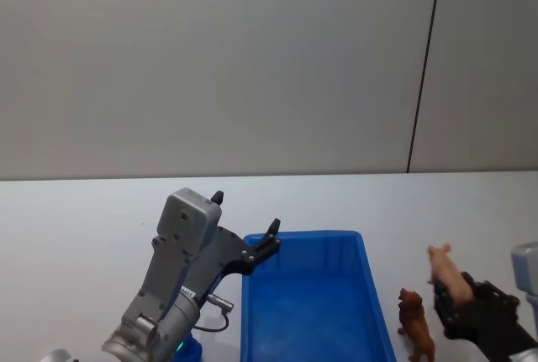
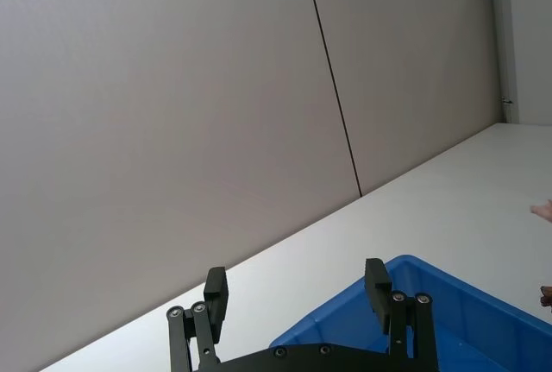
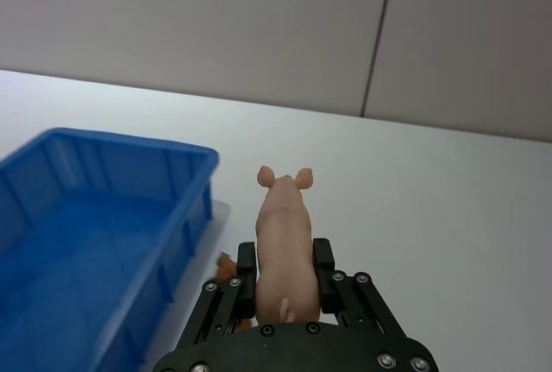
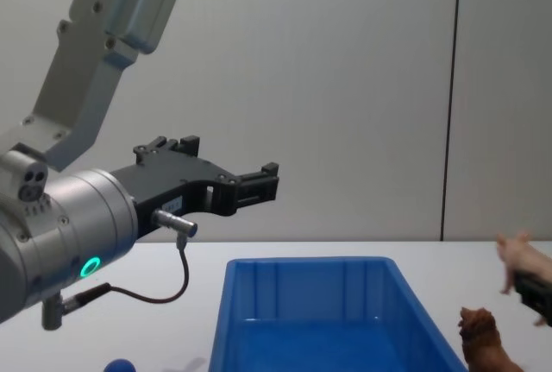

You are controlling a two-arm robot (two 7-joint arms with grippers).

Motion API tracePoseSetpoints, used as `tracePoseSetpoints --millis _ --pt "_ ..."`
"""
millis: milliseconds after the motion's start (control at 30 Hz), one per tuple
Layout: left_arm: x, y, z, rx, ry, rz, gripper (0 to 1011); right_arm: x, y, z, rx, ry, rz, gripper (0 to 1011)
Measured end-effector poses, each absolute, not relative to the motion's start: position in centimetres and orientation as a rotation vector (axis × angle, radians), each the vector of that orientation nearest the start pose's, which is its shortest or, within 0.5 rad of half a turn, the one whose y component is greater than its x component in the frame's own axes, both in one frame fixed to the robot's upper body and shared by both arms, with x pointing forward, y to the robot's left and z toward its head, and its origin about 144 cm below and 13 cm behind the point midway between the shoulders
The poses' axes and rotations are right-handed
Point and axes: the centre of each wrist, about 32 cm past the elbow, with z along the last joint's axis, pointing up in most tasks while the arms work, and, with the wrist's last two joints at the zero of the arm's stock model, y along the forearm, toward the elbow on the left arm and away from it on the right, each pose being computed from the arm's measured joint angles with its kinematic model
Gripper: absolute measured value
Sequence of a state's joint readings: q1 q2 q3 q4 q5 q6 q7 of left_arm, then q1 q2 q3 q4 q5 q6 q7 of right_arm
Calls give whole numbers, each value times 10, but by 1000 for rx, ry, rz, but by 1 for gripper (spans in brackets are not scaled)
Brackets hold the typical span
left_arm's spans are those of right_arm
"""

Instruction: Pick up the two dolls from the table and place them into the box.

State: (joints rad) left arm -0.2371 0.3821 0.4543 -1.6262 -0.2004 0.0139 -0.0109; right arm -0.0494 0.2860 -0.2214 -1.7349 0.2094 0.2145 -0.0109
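You have two dolls. One pink pig [image 3: 283,217] is clamped in the right gripper [image 3: 285,255], held above the table. One brown lion [image 1: 415,322] stands just beside it, right of the one blue box [image 1: 303,234]. The left gripper [image 1: 245,215], fingers spread and holding nothing, hovers above the box's left rim. White table [image 1: 84,211]; grey wall [image 1: 210,60] behind.

Mid-surface [image 1: 84,219], near the front: the box [image 1: 319,235]. Just right of it, on the surface: the lion doll [image 1: 416,324]. Right of that, off the surface, between the fingers [image 3: 246,261] of the right gripper [image 3: 285,254]: the pig doll [image 1: 444,265]. Raised by the box's far left corner: the left gripper [image 1: 245,212].
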Motion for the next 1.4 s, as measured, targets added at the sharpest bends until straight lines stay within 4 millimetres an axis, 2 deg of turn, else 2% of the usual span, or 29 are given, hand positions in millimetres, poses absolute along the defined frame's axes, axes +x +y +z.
tracePoseSetpoints --millis 300,667,767,800,1067,1400 --pt "492 198 1204 61 -268 1124 1001 444 -216 1173 -142 34 -1221 378" --pt "492 198 1204 61 -268 1124 1002 458 -191 1175 -119 33 -1063 378" --pt "492 198 1204 61 -268 1124 1002 461 -185 1174 -119 36 -1032 419" --pt "492 198 1204 61 -268 1124 1002 462 -184 1173 -118 38 -1025 479" --pt "492 198 1204 61 -268 1124 1001 466 -176 1171 -119 46 -996 753" --pt "492 198 1204 61 -268 1124 1001 463 -179 1168 -127 46 -1032 1001"
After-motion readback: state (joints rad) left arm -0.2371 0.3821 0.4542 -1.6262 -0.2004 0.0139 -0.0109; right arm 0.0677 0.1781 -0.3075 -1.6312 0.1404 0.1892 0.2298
